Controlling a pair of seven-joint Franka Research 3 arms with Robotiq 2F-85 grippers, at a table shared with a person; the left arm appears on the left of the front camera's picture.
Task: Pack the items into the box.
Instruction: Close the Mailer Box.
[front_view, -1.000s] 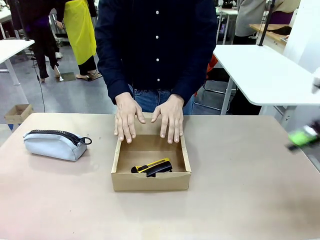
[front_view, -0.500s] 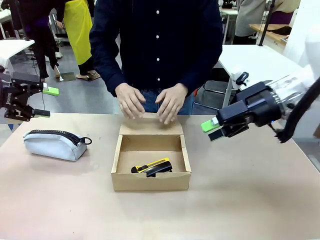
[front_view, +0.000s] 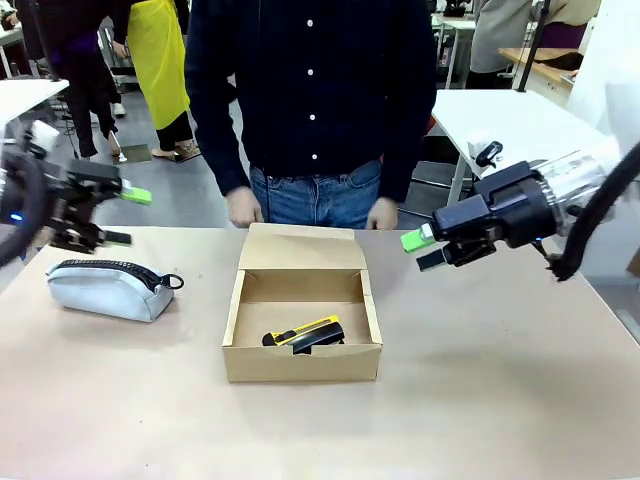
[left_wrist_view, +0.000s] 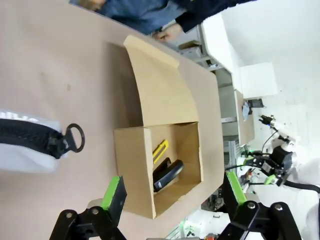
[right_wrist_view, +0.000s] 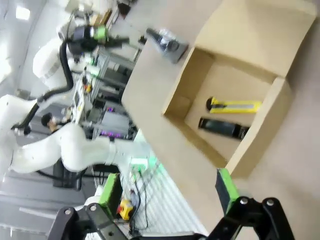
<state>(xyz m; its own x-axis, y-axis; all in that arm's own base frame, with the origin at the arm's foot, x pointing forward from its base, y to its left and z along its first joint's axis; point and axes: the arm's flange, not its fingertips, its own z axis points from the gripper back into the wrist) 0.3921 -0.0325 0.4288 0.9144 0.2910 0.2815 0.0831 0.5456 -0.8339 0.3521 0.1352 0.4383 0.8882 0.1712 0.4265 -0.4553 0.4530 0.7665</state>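
The brown cardboard box (front_view: 300, 362) stands mid-table with its lid flap (front_view: 303, 247) open and lying back toward the person. Inside, near the front wall, lie the yellow utility knife (front_view: 300, 331) and the black stapler (front_view: 322, 338), side by side. My left gripper (front_view: 127, 216) hovers open above the table's far left. On the right, level with the box's far side, my right gripper (front_view: 424, 249) hangs open. In the left wrist view, the box (left_wrist_view: 132, 165), knife (left_wrist_view: 160, 151) and stapler (left_wrist_view: 168, 175) lie below my open gripper (left_wrist_view: 173, 192). In the right wrist view, the box (right_wrist_view: 176, 97), knife (right_wrist_view: 235, 105) and stapler (right_wrist_view: 223, 128) lie ahead of my open gripper (right_wrist_view: 167, 190).
A light-grey zip pouch (front_view: 105, 288) lies left of the box, below my left gripper. The person stands at the far edge, one hand (front_view: 243, 208) and the other hand (front_view: 382, 213) hanging behind the flap. Bare table spreads in front of and right of the box.
The person's hands lifted off the flap and dropped back to the far edge. Both arms came into view; my left gripper then moved right, while the right one held almost still.
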